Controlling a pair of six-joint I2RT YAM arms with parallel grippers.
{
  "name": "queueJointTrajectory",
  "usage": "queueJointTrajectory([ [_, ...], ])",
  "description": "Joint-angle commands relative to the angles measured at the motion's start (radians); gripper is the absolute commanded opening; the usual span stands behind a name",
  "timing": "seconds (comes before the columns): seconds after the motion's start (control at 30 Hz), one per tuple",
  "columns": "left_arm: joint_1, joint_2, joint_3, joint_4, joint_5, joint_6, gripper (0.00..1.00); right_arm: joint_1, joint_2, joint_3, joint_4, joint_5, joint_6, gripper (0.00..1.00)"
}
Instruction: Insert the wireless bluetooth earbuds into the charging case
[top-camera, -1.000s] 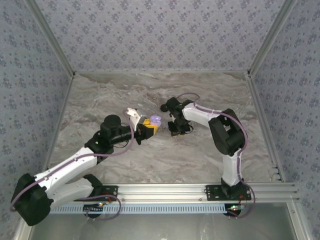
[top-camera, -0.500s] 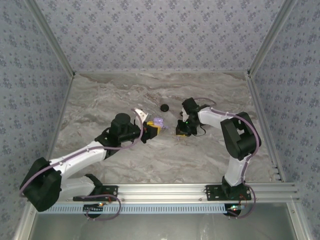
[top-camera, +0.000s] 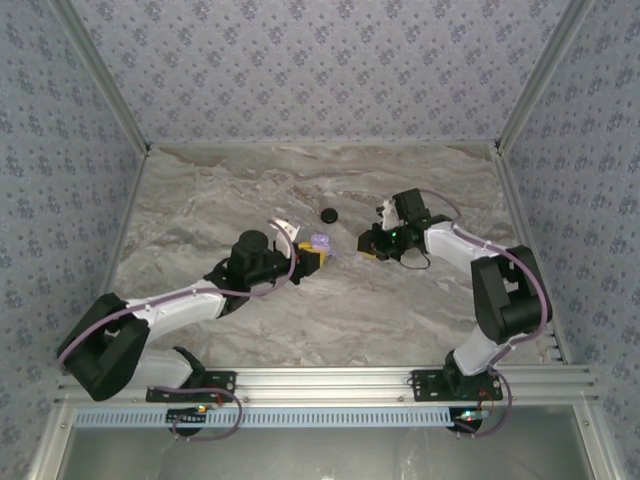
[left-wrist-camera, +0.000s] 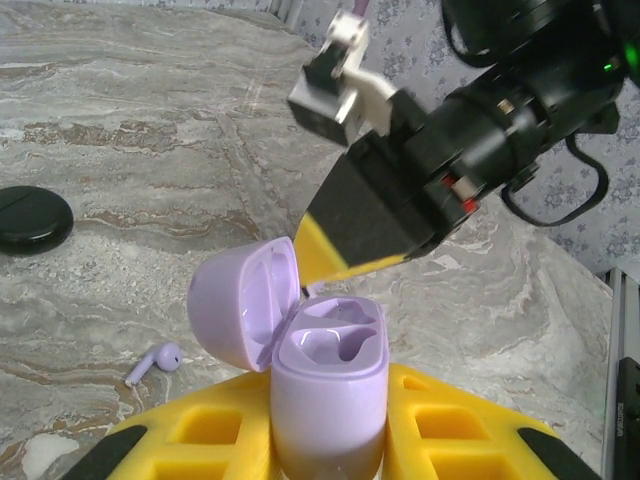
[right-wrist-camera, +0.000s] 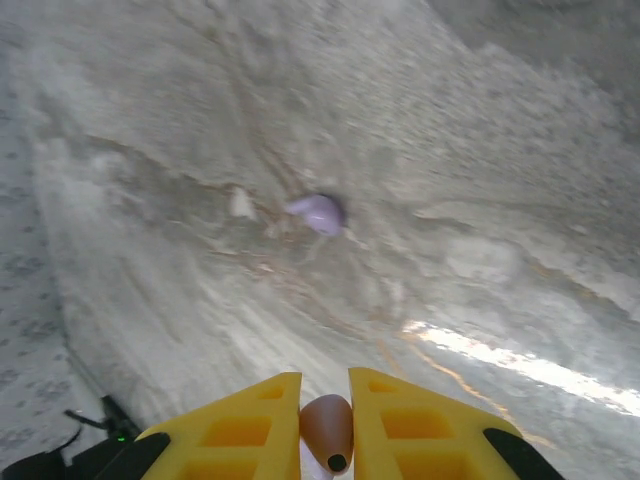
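Note:
The lilac charging case (left-wrist-camera: 328, 392) stands upright with its lid (left-wrist-camera: 243, 300) swung open and both wells bare. My left gripper (left-wrist-camera: 328, 425) is shut on its body; from above the case (top-camera: 320, 242) sits at the tip of the left gripper (top-camera: 308, 256). One lilac earbud (left-wrist-camera: 155, 362) lies on the table left of the case. My right gripper (right-wrist-camera: 325, 392) is shut on a small earbud (right-wrist-camera: 327, 430), nozzle pointing at the camera. The right gripper (top-camera: 368, 245) hovers just right of the case, and its yellow fingers (left-wrist-camera: 332, 250) hang right behind the open lid.
A black round disc (top-camera: 327, 214) lies on the marble table (top-camera: 400, 320) behind the case, also at the left edge (left-wrist-camera: 30, 218) of the left wrist view. A small blurred lilac piece (right-wrist-camera: 318, 213) lies on the table ahead of the right gripper. Patterned walls enclose the table.
The left arm has lowered the case. The right arm has swung right and turned its gripper toward the case.

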Motion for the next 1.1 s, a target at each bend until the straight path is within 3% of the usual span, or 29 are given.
queueJointTrajectory([
  [0.0,-0.007,0.022,-0.011,0.137,-0.014,-0.028,0.24,-0.015,-0.072,-0.016,0.089,-0.105,0.053,0.17],
  [0.37,-0.025,0.089,-0.03,0.303,-0.007,-0.081,0.24,-0.009,-0.205,0.0,0.24,-0.205,0.145,0.18],
  [1.07,-0.039,0.088,0.003,0.371,0.067,-0.109,0.23,0.092,-0.321,0.088,0.191,-0.16,0.078,0.18],
])
